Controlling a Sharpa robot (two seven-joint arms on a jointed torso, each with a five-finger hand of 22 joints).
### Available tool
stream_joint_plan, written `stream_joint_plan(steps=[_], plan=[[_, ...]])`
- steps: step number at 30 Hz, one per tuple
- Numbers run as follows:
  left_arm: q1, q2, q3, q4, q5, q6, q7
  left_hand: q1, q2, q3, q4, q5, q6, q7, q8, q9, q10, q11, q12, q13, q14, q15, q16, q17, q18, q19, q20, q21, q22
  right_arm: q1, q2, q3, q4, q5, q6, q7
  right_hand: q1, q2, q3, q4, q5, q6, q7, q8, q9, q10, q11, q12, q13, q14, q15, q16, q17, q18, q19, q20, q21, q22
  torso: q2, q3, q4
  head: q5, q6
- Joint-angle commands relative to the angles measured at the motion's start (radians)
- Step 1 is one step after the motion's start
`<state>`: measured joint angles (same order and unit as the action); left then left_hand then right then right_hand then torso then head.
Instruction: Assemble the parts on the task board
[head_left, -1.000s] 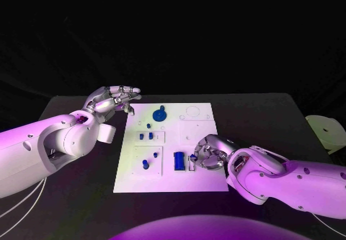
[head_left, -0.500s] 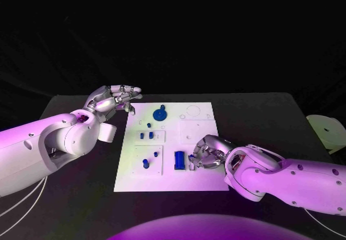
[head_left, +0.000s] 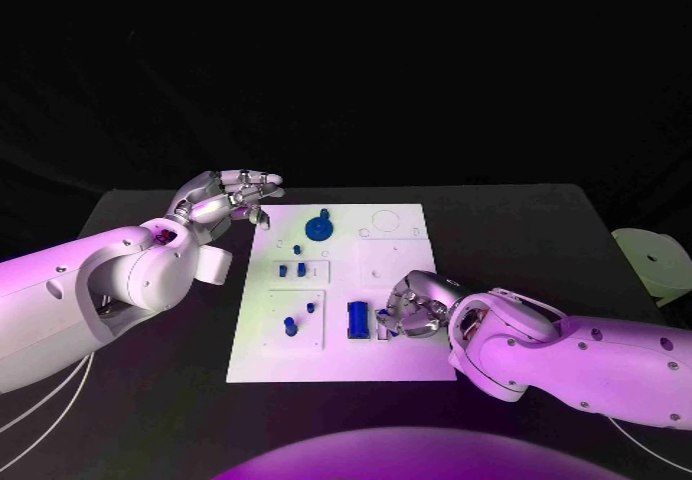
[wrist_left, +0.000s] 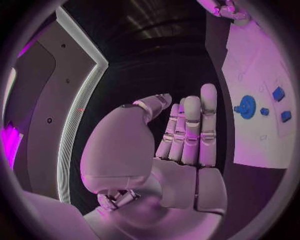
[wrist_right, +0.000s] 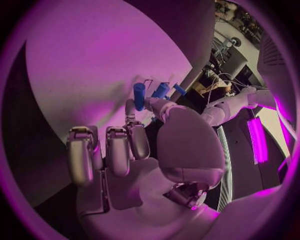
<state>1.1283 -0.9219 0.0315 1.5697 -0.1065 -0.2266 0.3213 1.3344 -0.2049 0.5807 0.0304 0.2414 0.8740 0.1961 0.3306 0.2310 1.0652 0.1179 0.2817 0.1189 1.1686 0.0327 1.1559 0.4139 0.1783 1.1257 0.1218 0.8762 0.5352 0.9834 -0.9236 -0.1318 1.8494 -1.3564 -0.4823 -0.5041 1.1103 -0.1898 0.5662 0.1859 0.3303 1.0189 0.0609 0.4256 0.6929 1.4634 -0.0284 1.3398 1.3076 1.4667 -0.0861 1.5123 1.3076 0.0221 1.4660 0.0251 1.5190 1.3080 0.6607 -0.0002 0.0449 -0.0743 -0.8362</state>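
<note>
The white task board (head_left: 404, 360) lies mid-table. On it are a blue round part (head_left: 320, 230), small blue pegs (head_left: 293, 270) in a left plate, two more (head_left: 297, 320) lower down, and an upright blue block (head_left: 358, 318). My right hand (head_left: 414, 305) hovers over the board just right of the block. In the right wrist view its thumb and a finger pinch a small blue peg (wrist_right: 139, 96), with two other blue parts (wrist_right: 169, 90) beyond. My left hand (head_left: 228, 200) hovers off the board's far left corner, fingers straight and holding nothing (wrist_left: 187, 135). The left wrist view shows the board (wrist_left: 256, 70) and the round part (wrist_left: 247, 106).
A pale round object (head_left: 652, 262) sits at the table's right edge. The black table (head_left: 159, 400) stretches out on both sides of the board. Thin white cables (head_left: 36, 415) hang at the near left.
My right hand has edged slightly left toward the blue block. The left hand has stayed where it was.
</note>
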Motion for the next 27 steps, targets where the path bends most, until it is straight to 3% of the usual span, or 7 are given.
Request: stream_joint_plan(steps=[1,17,27], plan=[[0.001,0.001,0.001,0.003,-0.005,0.019,0.001,-0.002,0.008,0.000,0.002,0.005,-0.005,-0.001,0.004,-0.001,-0.006,0.001,0.004,0.001,-0.004,0.001,-0.001,-0.002,0.007,0.007,-0.002,-0.005,-0.001,-0.003,0.004,-0.002,0.004,-0.039,0.036,-0.015,-0.009,-0.001,-0.009,0.001,-0.013,0.031,-0.023,0.005,0.003,0.026,-0.006,0.007,0.103,0.078,-0.007,0.006,0.128,-0.013,0.090,-0.006,0.006,0.250,0.000,-0.0001,0.0005,0.000,-0.002],[0.000,0.005,0.001,-0.001,-0.008,0.024,-0.003,0.000,0.010,0.001,0.002,0.006,-0.007,-0.001,0.006,-0.001,-0.010,0.001,0.008,0.002,-0.005,0.001,0.000,-0.003,0.007,0.008,-0.002,-0.006,-0.002,-0.005,0.007,-0.002,0.008,-0.049,0.043,-0.015,-0.049,0.004,-0.036,0.042,-0.094,0.041,-0.027,0.014,0.005,0.034,-0.009,0.024,0.119,0.080,-0.010,0.010,0.137,-0.014,0.093,-0.011,0.015,0.253,0.000,-0.0005,0.0008,-0.001,-0.004],[0.000,0.005,0.000,-0.001,-0.010,0.025,-0.004,0.001,0.011,0.002,0.002,0.006,-0.007,-0.001,0.006,-0.001,-0.010,0.001,0.009,0.002,-0.005,0.000,0.000,-0.003,0.007,0.008,-0.002,-0.006,-0.003,-0.005,0.008,-0.002,0.005,-0.051,0.039,-0.016,-0.098,0.017,-0.068,0.101,-0.180,0.045,-0.025,0.017,0.002,0.035,-0.007,0.026,0.124,0.081,-0.009,0.011,0.141,-0.015,0.093,-0.010,0.016,0.253,-0.001,0.0004,0.0001,0.002,-0.004]])
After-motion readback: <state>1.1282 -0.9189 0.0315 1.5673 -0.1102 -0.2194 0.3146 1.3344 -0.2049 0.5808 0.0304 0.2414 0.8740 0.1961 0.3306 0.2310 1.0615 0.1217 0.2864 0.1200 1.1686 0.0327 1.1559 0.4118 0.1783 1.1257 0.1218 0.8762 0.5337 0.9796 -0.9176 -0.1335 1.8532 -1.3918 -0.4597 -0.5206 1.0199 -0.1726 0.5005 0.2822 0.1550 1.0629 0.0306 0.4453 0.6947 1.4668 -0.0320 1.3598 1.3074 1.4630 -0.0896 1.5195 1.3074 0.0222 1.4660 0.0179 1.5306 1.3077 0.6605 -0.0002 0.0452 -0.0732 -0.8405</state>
